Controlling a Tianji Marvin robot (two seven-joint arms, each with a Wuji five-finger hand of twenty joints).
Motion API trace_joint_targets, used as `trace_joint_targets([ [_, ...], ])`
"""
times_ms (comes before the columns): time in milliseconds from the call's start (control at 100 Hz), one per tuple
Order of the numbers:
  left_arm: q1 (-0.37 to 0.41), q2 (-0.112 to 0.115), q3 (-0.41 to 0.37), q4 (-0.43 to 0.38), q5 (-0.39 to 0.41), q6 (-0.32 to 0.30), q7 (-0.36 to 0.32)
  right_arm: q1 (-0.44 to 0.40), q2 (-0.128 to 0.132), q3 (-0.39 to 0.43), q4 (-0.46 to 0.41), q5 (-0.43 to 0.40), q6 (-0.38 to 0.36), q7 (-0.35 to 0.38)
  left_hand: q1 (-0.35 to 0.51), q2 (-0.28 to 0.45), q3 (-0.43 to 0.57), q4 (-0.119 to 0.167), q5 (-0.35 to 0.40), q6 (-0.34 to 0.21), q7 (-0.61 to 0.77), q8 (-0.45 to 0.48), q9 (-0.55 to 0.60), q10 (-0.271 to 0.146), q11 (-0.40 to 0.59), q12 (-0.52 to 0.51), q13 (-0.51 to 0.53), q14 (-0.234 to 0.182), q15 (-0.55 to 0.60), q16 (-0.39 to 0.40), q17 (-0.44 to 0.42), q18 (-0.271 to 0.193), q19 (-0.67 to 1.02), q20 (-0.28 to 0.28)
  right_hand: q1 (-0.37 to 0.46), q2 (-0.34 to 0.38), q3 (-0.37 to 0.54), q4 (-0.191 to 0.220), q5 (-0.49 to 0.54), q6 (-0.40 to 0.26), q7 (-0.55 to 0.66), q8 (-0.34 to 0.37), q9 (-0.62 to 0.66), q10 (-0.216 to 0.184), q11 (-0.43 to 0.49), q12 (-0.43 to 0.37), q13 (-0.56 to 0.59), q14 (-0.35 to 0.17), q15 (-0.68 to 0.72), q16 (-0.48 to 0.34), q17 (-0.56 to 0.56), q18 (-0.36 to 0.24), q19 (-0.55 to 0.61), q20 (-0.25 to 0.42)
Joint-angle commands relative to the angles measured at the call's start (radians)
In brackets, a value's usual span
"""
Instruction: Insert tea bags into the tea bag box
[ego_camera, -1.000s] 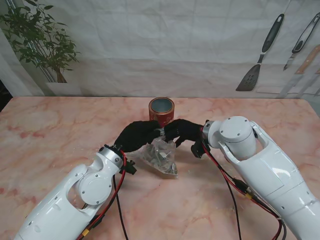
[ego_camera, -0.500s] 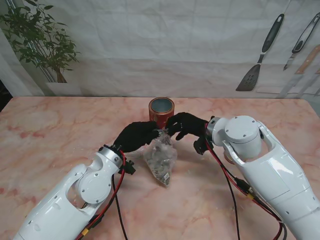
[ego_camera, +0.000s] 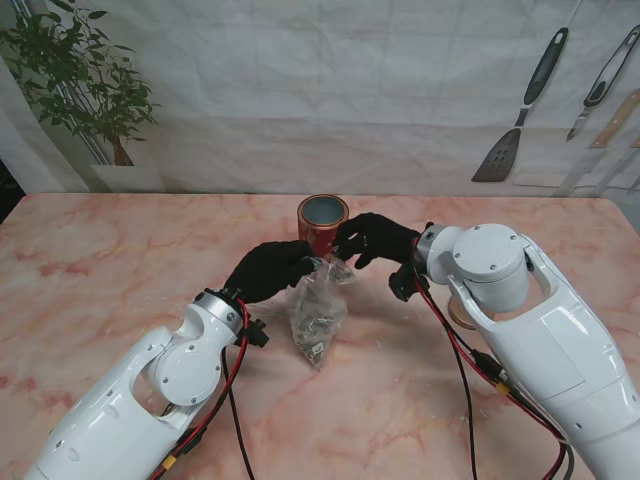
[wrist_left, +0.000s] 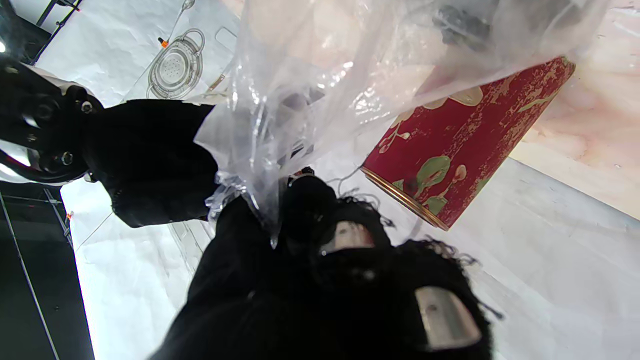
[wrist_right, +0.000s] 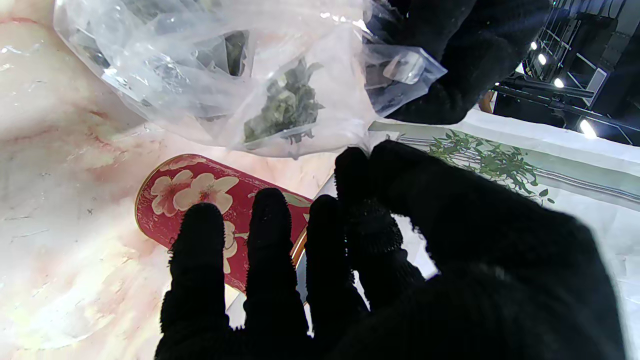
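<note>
- Currently, nearest me, the clear bag of tea bags (ego_camera: 318, 312) hangs long axis vertical, its lower tip seemingly resting on the table (ego_camera: 120, 270).
- Left hand (ego_camera: 270, 270) and right hand (ego_camera: 373, 240) each pinch the bag's top edge, fingers clamped on plastic.
- Farther off, the open red tin (ego_camera: 322, 223) stands upright just beyond both hands, slightly nearer the right.
</note>
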Motion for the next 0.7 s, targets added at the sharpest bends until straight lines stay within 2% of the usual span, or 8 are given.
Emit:
trace_joint_targets([
  [0,-0.002,0.0,-0.004,-0.007,0.0,0.005,-0.01,0.002,0.001,0.006,-0.015,-0.004,0.006,0.008,0.062,0.046,0.019,0.025,0.081,0.202,0.138,0.033,0.032,0.043,0.067,0.036,0.034,0.09,0.042,0.015,-0.018,-0.209,0.24,-0.01,0.038,0.019,0.011,-0.036,0.001,-0.005,0.005,0.01,-0.007,0.006,0.0,0.01,0.0,0.006,0.032,0.012,0.006,-0.015,0.009,0.002],
  [370,0.002,0.001,-0.01,-0.01,0.001,0.008,-0.011,-0.005,-0.002,0.042,-0.057,-0.02,0.041,-0.024,0.063,0.046,0.019,0.025,0.081,0.203,0.137,0.033,0.033,0.043,0.067,0.037,0.034,0.09,0.042,0.015,-0.018,-0.209,0.24,-0.01,0.037,0.011,0.02,-0.033,0.009,-0.001,0.003,0.013,0.007,0.011,0.003,0.015,0.013,0.013,0.044,0.018,0.018,-0.011,0.02,0.004],
  [690,0.006,0.001,-0.014,-0.013,0.007,0.011,-0.01,0.019,-0.019,0.049,-0.034,-0.013,0.064,-0.074,0.063,0.046,0.02,0.025,0.082,0.202,0.138,0.033,0.033,0.043,0.067,0.037,0.034,0.09,0.042,0.015,-0.018,-0.209,0.24,-0.01,0.038,0.003,0.026,-0.033,0.017,0.002,0.0,0.015,0.016,0.018,0.002,0.018,0.02,0.017,0.049,0.021,0.021,-0.01,0.024,0.004],
])
